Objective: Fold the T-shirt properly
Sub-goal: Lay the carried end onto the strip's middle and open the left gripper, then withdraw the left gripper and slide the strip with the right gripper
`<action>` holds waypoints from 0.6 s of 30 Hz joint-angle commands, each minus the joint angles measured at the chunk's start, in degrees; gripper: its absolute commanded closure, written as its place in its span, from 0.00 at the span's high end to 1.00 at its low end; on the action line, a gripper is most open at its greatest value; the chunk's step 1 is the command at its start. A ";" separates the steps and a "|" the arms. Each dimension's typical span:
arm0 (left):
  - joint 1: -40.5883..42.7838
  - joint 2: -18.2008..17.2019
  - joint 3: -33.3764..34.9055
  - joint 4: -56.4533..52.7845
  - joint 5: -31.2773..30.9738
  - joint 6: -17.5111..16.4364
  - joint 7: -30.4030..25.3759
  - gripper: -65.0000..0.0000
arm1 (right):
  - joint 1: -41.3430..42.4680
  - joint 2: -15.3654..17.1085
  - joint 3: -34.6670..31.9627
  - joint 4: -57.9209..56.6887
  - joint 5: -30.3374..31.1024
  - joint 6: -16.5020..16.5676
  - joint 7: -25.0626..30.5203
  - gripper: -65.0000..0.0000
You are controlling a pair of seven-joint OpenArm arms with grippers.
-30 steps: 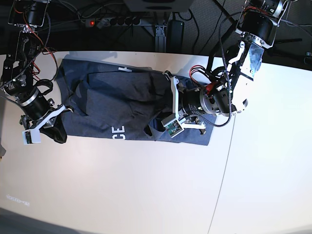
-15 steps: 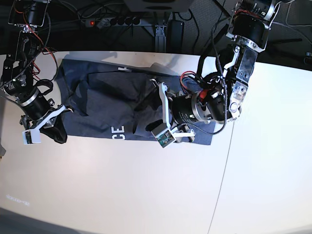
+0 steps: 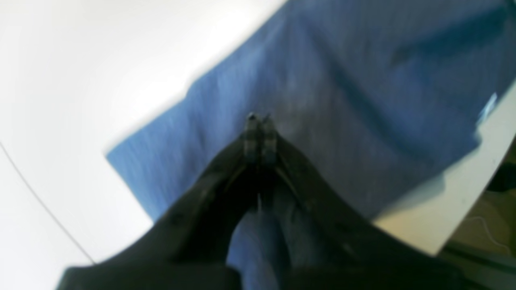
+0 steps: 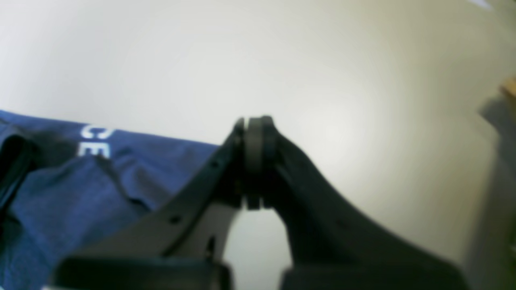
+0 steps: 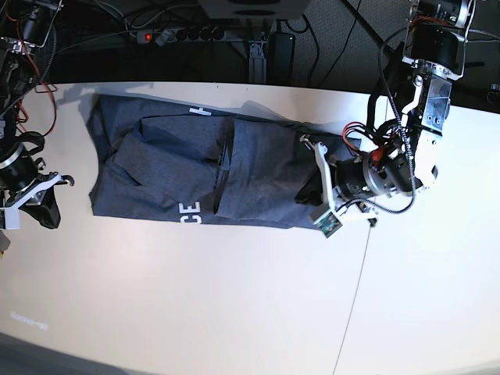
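Note:
The blue-grey T-shirt [image 5: 195,172] lies flat on the white table [image 5: 195,297] as a long wrinkled band, with white letters "CE" [image 5: 190,211] at its front edge. My left gripper [image 5: 305,195] is shut, its tips over the shirt's right end. In the left wrist view this gripper [image 3: 260,119] hovers above the blue cloth [image 3: 363,80], and no cloth shows between the tips. My right gripper [image 5: 48,212] is shut and empty over bare table, left of the shirt. In the right wrist view it [image 4: 256,121] is apart from the shirt [image 4: 60,193].
A seam line [image 5: 355,289] runs across the table on the right. The table's back edge [image 5: 234,84] is just behind the shirt, with a power strip [image 5: 180,33] and cables beyond it. The arm bases stand at the far left and far right.
My left arm moved right over the shirt to its right end. My right gripper left the shirt's lower left corner and moved left, off the cloth. The shirt lies flatter.

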 commanded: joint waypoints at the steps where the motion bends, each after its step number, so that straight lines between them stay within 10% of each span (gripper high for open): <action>1: -0.44 -0.87 -0.26 0.87 -1.70 -1.22 -1.25 0.00 | 0.46 2.38 1.77 0.24 2.05 2.25 0.17 0.00; 6: 1.57 -1.81 -0.26 -0.55 -3.78 -1.22 -1.38 0.00 | 0.48 7.19 3.63 -6.10 4.98 2.27 -5.29 0.02; 10: 1.55 -1.84 -0.26 -2.10 -3.76 -1.22 -2.14 0.00 | 0.46 7.89 3.61 -13.38 9.27 2.27 -7.96 0.49; 18: 1.38 -1.86 -0.26 -2.23 -3.72 -1.22 -2.34 0.00 | 0.48 7.45 -3.34 -19.54 16.50 2.56 -12.35 0.59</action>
